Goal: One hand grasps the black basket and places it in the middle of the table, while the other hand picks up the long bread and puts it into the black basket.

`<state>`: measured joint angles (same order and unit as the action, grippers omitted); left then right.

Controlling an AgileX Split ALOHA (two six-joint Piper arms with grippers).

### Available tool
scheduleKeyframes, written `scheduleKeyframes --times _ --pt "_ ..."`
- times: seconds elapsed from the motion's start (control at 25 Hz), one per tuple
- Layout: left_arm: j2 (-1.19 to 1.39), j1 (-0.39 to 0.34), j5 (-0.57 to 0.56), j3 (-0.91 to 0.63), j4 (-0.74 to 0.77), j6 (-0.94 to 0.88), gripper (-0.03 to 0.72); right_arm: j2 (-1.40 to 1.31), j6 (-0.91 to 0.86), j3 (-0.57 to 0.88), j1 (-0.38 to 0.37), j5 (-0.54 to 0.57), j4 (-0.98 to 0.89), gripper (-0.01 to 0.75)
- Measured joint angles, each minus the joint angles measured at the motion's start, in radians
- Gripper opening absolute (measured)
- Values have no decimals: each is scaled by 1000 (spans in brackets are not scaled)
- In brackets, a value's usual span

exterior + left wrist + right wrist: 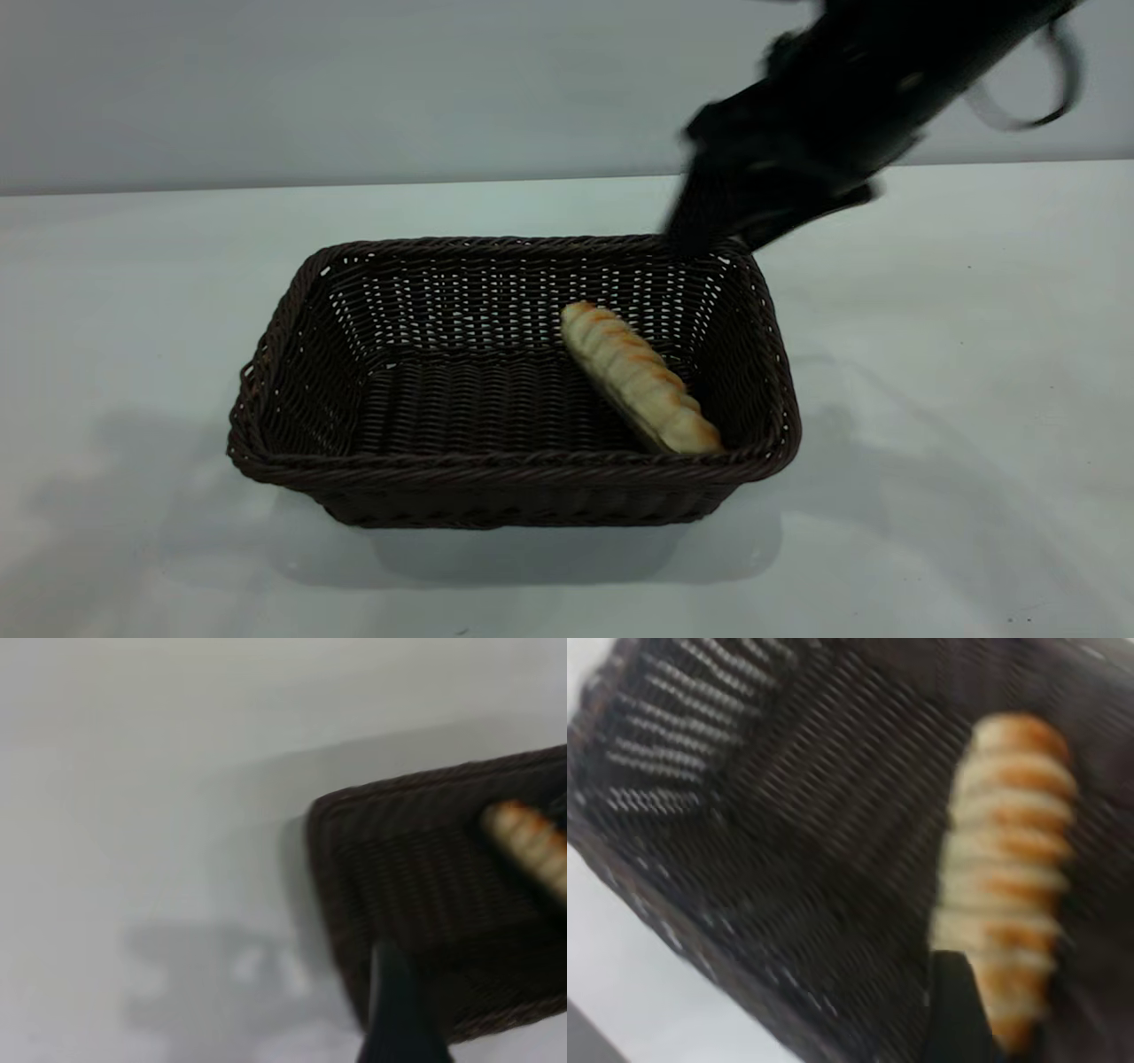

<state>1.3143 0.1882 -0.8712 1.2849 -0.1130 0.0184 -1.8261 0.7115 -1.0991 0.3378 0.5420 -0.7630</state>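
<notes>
Now, right gripper (709, 232): over far rim corner, finger spread unclear, holding nothing visible.
Golden ridged long bread (640, 377): below, inside dark woven wicker basket (292, 425).
Risk: snagging rim, shifting basket.

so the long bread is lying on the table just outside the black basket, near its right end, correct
Not quite. The long bread lies inside the black basket, on its woven floor near the right end, not out on the table. The exterior view shows it; the right wrist view agrees.
</notes>
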Motion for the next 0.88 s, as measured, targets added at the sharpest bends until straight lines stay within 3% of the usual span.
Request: scheduleKeyframes --times 0.2,0.36,0.64,0.88 --pt "-102 0 -124 -18 163 -79 521 126 -387 0 -143 214 478 449" --pt "-196 0 -174 -98 269 -136 521 246 -615 0 -175 387 719 438" --pt "-403 0 -182 -285 329 -212 521 545 -735 4 -176 592 843 438" --pt "-596 0 -192 -419 329 -255 521 891 -749 157 -176 608 842 438"
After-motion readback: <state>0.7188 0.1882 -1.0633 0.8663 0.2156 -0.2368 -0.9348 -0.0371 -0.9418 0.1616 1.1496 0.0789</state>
